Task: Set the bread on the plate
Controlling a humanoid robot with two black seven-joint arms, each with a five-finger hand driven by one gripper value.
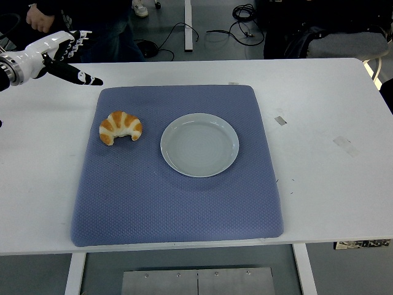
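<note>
A golden croissant with pale stripes [120, 127] lies on the left part of a blue mat [178, 203]. Just to its right, in the mat's middle, sits an empty white plate [199, 144]. My left hand [69, 56] hovers over the table's far left corner, above and left of the croissant and well apart from it. Its fingers are spread and hold nothing. The right hand does not show.
The white table [331, 178] carries small tape marks [280, 120] to the right of the mat. A person's hand [40, 19] shows at the top left behind the table. Cables [239, 21] lie on the floor beyond the far edge.
</note>
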